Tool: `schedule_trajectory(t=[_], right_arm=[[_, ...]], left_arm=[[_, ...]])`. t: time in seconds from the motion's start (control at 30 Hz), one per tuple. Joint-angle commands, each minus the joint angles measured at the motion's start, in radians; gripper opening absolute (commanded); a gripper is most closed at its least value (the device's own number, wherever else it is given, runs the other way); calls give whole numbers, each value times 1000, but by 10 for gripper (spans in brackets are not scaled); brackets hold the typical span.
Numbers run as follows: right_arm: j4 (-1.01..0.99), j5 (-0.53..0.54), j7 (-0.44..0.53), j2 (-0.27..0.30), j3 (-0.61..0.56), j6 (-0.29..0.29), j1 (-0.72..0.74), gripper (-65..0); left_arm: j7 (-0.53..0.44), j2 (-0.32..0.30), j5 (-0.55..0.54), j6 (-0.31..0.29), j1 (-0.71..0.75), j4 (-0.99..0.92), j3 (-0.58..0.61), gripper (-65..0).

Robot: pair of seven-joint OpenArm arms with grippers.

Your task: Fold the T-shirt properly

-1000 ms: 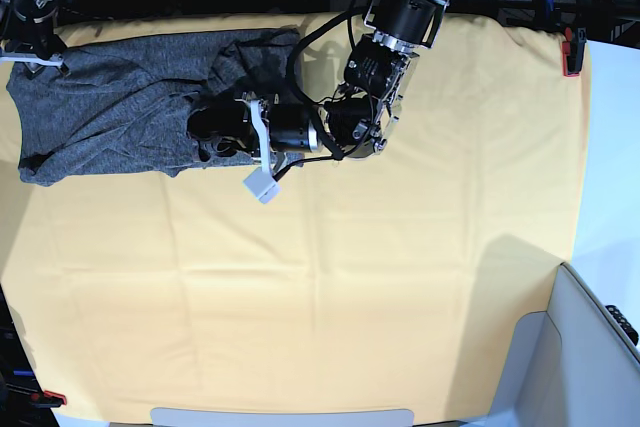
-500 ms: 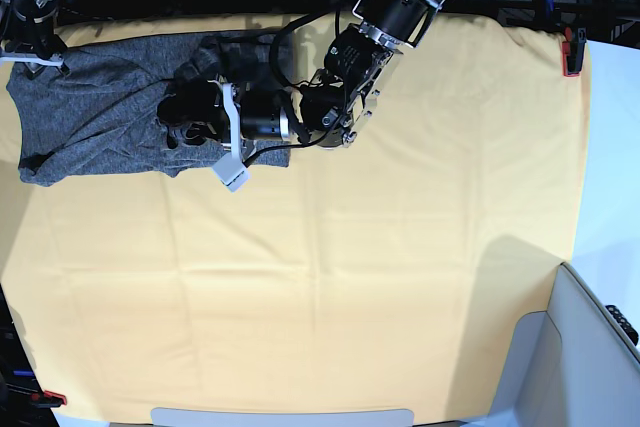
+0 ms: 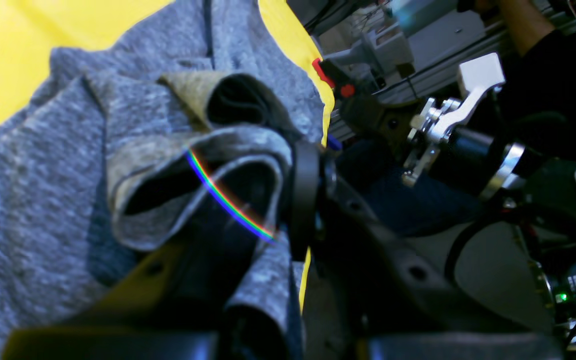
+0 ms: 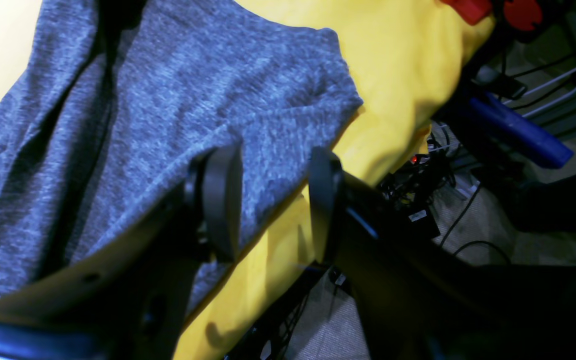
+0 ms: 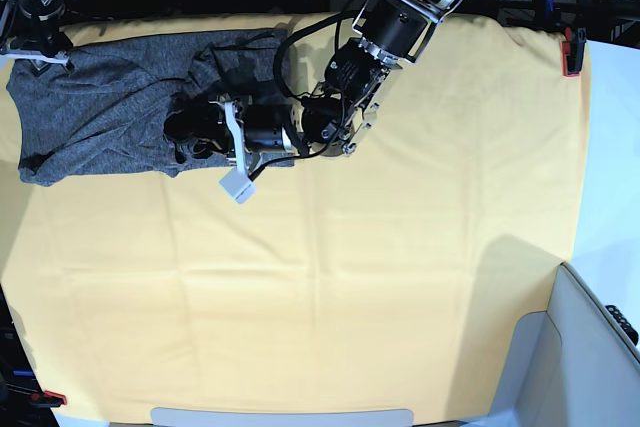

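Observation:
The dark grey T-shirt (image 5: 100, 117) lies crumpled at the table's far left corner on the yellow-orange cloth (image 5: 350, 277). My left gripper (image 5: 185, 132) reaches in from the top centre and lies on the shirt's right part. In the left wrist view it (image 3: 268, 210) is shut on a bunched fold of the shirt (image 3: 33, 200). My right gripper (image 5: 38, 47) is at the shirt's far left corner. In the right wrist view it (image 4: 270, 205) is open, its fingers (image 4: 220, 200) straddling the shirt's edge (image 4: 143, 100) above the cloth's rim.
Red clamps (image 5: 571, 52) (image 5: 50, 399) pin the cloth at the far right and near left corners. A white bin (image 5: 590, 347) stands at the near right. Cables and dark frame parts (image 4: 493, 125) lie beyond the table's far left edge.
My left gripper drew the shirt fold to the left, then came back slightly right and nearer. The right gripper stayed at the shirt's corner.

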Motion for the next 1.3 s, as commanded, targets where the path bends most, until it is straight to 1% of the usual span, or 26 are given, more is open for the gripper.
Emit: schedule_trajectory(t=[0.0, 0.07, 0.2, 0.27, 0.6, 0.7, 0.77, 0.83, 0.87, 0.93, 1.0, 1.03, 1.07, 1.13, 1.17, 1.2, 1.23, 1.27], right_arm=[[16, -4, 22, 10, 5, 0, -3, -421], [15, -4, 22, 10, 5, 0, -3, -421], [-3, -4, 22, 10, 5, 0, -3, -421], [-8, -3, 22, 10, 5, 0, -3, -421], [-48, 2, 22, 10, 5, 1, 5, -421], [-53, 2, 22, 10, 5, 1, 13, -421], [-54, 2, 22, 10, 5, 1, 16, -421], [-54, 2, 22, 10, 5, 1, 16, -421], [-54, 2, 22, 10, 5, 1, 17, -421], [-54, 2, 22, 10, 5, 13, 17, -421], [-54, 2, 22, 10, 5, 47, 17, -422], [-54, 2, 22, 10, 5, 56, 17, -423], [-54, 2, 22, 10, 5, 63, 17, -423], [-57, 2, 22, 10, 5, 64, 17, -423], [-62, 2, 22, 10, 5, 64, 17, -423], [-69, 2, 22, 10, 5, 66, 17, -423], [-77, 2, 22, 10, 5, 66, 19, -423], [-83, 2, 22, 10, 5, 66, 21, -423]], left_arm=[[-25, 14, -28, -14, -18, 17, 1, -613], [-25, 14, -28, -14, -17, 17, 1, -569], [-32, 14, -29, -14, -17, 17, 1, -419], [-46, 14, -29, -14, -17, 17, 1, -381], [-49, 14, -37, -14, -21, 23, -6, -379], [-49, 14, -94, -14, -21, 28, -6, -379], [-46, 14, -138, -14, -18, 63, -3, -380], [-9, 14, -172, -14, -18, 111, -5, -380], [18, 3, -192, -14, -18, 141, -5, -381], [49, -20, -222, -14, -18, 223, -5, -402], [66, -63, -224, -14, -18, 306, -5, -453], [66, -86, -222, -11, -21, 342, 4, -496], [67, -107, -221, 6, -21, 359, 4, -535], [73, -164, -221, 104, -18, 376, 6, -618], [80, -189, -221, 173, -17, 376, 7, -650], [78, -215, -221, 233, -15, 372, 18, -650], [73, -236, -218, 276, -15, 372, 29, -644], [64, -256, -204, 303, -8, 372, 43, -642]])
